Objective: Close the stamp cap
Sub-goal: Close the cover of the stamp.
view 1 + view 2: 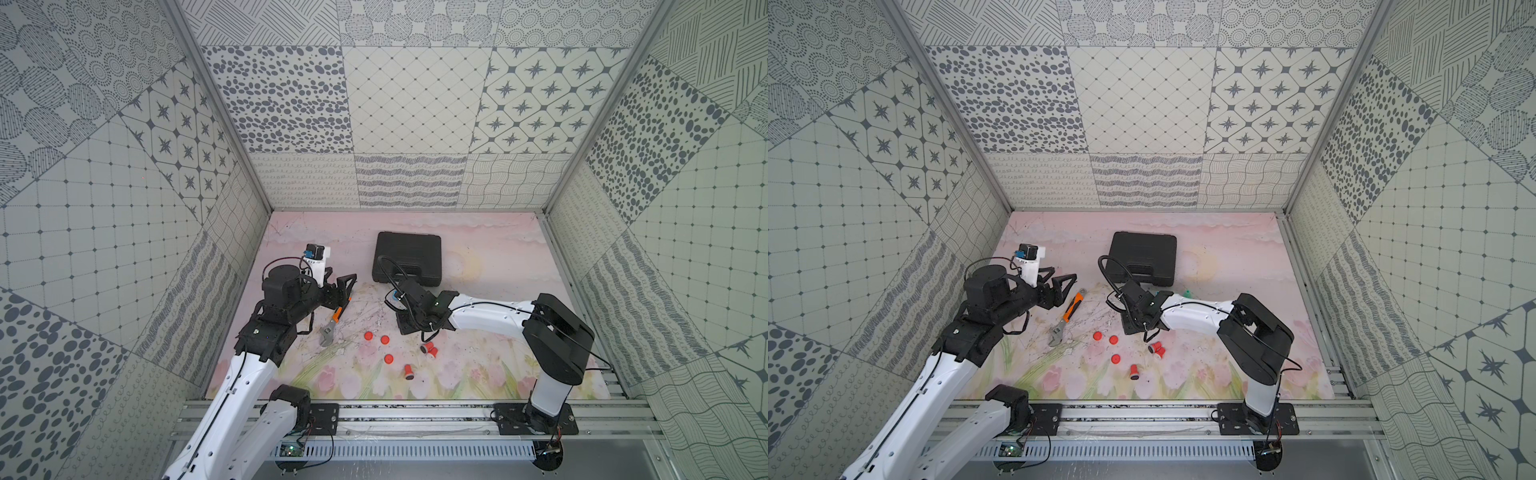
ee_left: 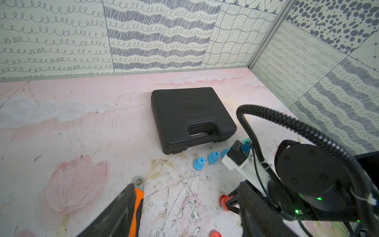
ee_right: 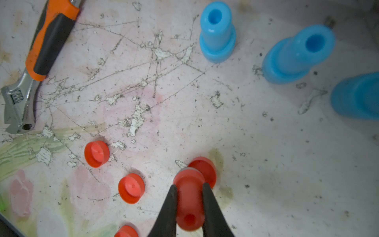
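Right claw (image 3: 189,185) clamping smooth red plastic stamp (image 3: 189,207), flared end sitting over round red cap (image 3: 207,168); left claw (image 1: 341,276) hanging apart over scratched table (image 3: 266,153).

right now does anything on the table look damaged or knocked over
Yes. The mat is scratched and flaking in the middle, between the wrench and the blue stamps. In a top view, a red stamp lies tipped on its side near loose red caps, while the blue ones stand upright.
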Tool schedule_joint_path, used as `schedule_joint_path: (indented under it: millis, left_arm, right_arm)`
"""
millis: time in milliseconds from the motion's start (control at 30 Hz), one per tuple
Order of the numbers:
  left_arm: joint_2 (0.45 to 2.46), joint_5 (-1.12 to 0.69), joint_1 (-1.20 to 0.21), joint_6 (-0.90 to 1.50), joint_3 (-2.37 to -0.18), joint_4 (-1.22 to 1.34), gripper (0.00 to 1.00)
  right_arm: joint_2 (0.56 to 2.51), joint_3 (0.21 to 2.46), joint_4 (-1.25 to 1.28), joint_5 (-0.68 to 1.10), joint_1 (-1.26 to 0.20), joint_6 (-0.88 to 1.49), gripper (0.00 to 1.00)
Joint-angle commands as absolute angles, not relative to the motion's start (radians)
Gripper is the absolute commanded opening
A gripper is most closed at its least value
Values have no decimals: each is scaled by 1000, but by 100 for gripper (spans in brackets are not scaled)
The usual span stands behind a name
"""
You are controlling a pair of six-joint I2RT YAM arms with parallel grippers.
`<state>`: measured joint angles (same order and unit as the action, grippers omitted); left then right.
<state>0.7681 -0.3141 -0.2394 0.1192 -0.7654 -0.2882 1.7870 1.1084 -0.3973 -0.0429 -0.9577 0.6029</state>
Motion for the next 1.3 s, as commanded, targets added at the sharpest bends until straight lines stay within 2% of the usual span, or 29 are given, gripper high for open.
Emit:
schedule_joint_path:
  millis: [0, 733, 1267]
  left_arm:
    - [767, -307, -234, 114, -761, -291, 78]
    - [773, -314, -233, 112, -761, -282, 78]
    - [766, -313, -232, 109, -759, -287, 78]
  right_arm:
    - [1797, 1095, -352, -59, -950, 614, 9]
    - [1741, 1057, -324, -57, -929, 622, 9]
    - [1776, 1033, -292, -23, -916, 633, 9]
